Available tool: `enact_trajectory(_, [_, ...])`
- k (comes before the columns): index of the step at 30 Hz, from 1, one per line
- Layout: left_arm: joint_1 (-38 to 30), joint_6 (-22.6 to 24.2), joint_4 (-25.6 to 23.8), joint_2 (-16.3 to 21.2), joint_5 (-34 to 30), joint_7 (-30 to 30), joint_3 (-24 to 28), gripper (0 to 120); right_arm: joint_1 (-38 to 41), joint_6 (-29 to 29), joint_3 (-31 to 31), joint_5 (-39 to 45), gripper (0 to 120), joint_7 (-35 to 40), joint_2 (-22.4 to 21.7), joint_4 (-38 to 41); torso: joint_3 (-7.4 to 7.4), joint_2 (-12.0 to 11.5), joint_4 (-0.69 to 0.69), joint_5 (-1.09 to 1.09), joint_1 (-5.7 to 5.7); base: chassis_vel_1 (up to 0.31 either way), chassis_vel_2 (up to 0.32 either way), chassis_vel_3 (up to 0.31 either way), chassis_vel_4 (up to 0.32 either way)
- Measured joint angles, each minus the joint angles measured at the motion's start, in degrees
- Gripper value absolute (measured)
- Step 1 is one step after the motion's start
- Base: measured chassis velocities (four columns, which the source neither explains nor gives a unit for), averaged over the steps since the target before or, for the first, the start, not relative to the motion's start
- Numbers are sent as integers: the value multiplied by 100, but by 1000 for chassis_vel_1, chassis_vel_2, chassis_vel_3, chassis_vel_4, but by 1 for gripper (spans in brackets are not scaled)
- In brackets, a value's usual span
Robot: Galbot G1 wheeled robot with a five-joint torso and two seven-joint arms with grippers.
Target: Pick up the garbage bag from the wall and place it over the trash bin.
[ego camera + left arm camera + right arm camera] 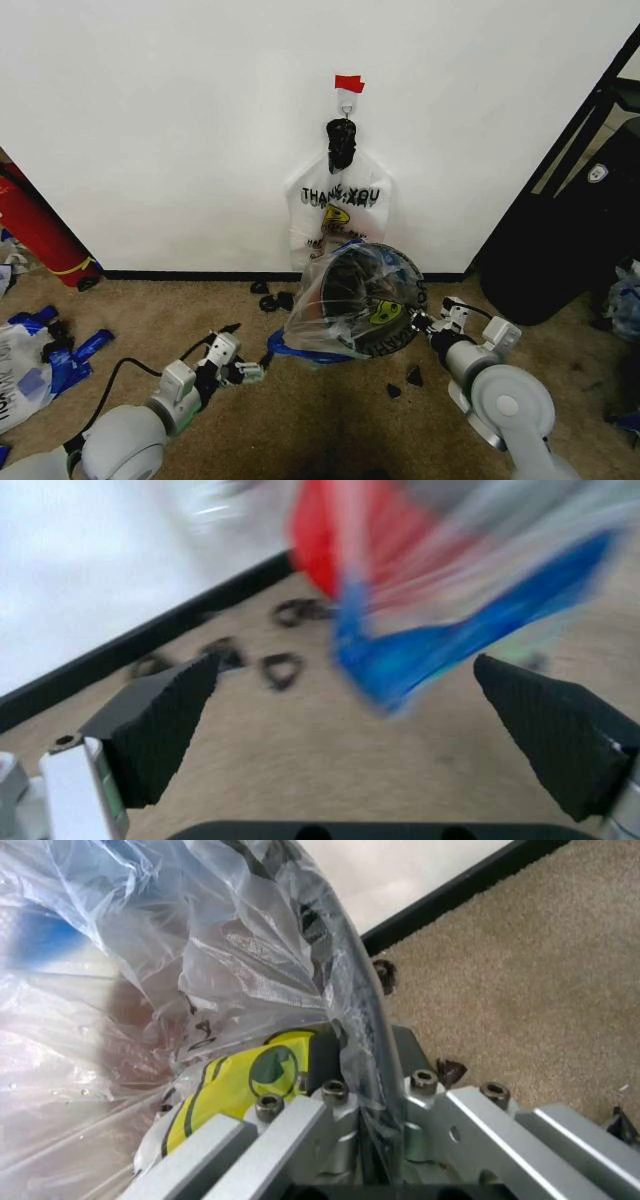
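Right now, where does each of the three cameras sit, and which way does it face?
Head: high, looking down at the white wall, the red trash bin draped in the see-through garbage bag; both arms show.
Left wrist: low over carpet; the open left gripper faces the bag's blue handle.
Right wrist: the right gripper shut on bag and rim.
All three share the bag.

The bag (pixel 440 600) is a motion-smeared streak of blue and red in the left wrist view, its print unreadable. The bin (pixel 385 300) is mostly veiled by plastic, its base hidden. The right gripper (pixel 375 1129) has its fingertips buried behind plastic at 4 o'clock, its body cut off below
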Motion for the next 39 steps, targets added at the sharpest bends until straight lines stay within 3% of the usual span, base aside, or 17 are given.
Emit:
enact_trajectory(1, [-53,-151,31,66,157,326,55,100,-4,1,-23,-35,0,-9,19,-3,0,0,0,1,0,0,0,0,0])
enact_trajectory(6, [-57,-555,125,232,613,882,29,100,-30,4,-44,-120,0,-32,38,-2,0,0,1,0,0,0,0,0,0])
enact_trajectory(9, [-47,-757,92,266,647,897,-77,100,-58,51,-78,-329,0,-79,58,22,0,0,1,0,0,0,0,0,0])
enact_trajectory(12, [-153,-789,-109,207,289,570,-139,100,-110,147,-143,-679,0,-168,98,48,0,0,2,0,0,0,0,0,0])
enact_trajectory(14, [-397,-407,-517,139,-458,102,-198,94,-186,275,-243,-1094,0,-217,187,123,0,0,-1,1,0,0,0,0,0])
enact_trajectory(18, [-597,79,-916,129,-984,-288,-217,86,-234,380,-325,-1416,0,-246,255,177,0,0,-2,1,0,0,0,0,0])
enact_trajectory(21, [-751,896,-1648,47,-1901,-1144,-195,70,-207,549,-591,-1968,0,-292,327,196,0,0,4,3,0,0,0,0,0])
enact_trajectory(23, [-793,1023,-1744,14,-2099,-1240,-188,69,-205,577,-626,-2054,0,-307,340,188,0,0,4,2,0,0,0,0,0])
enact_trajectory(25, [-951,1278,-1964,-123,-2777,-1429,-156,58,-207,647,-730,-2340,0,-355,378,114,0,0,2,0,0,0,0,0,0])
enact_trajectory(27, [-996,1307,-1978,-156,-2902,-1465,-139,55,-212,658,-752,-2397,0,-366,386,97,0,0,2,1,0,0,0,0,0])
enact_trajectory(30, [-1563,1501,-1976,-385,-3431,-1696,203,37,-330,719,-814,-2666,0,-444,463,72,0,0,1,1,0,0,0,0,0])
enact_trajectory(33, [-1713,1542,-1922,-457,-3470,-1749,313,36,-351,729,-817,-2699,0,-456,474,76,0,0,-1,1,0,0,0,0,0])
enact_trajectory(34, [-1785,1563,-1890,-494,-3483,-1776,365,27,-361,736,-818,-2722,0,-464,480,80,0,0,-1,1,0,0,0,0,0])
enact_trajectory(35, [-1820,1573,-1874,-515,-3490,-1790,391,27,-363,738,-818,-2725,0,-465,482,80,0,0,-1,1,0,0,0,0,0])
enact_trajectory(36, [-2025,1636,-1781,-647,-3548,-1901,559,18,-376,755,-819,-2763,0,-474,495,88,0,0,0,0,0,0,0,0,0])
enact_trajectory(37, [-2025,1636,-1781,-647,-3548,-1901,559,18,-376,755,-819,-2763,0,-474,495,88,0,0,0,0,0,0,0,0,0])
enact_trajectory(39, [-2398,1802,-1630,-917,-3746,-2216,850,6,-375,768,-837,-2805,0,-477,521,96,0,0,1,0,0,0,0,0,0])
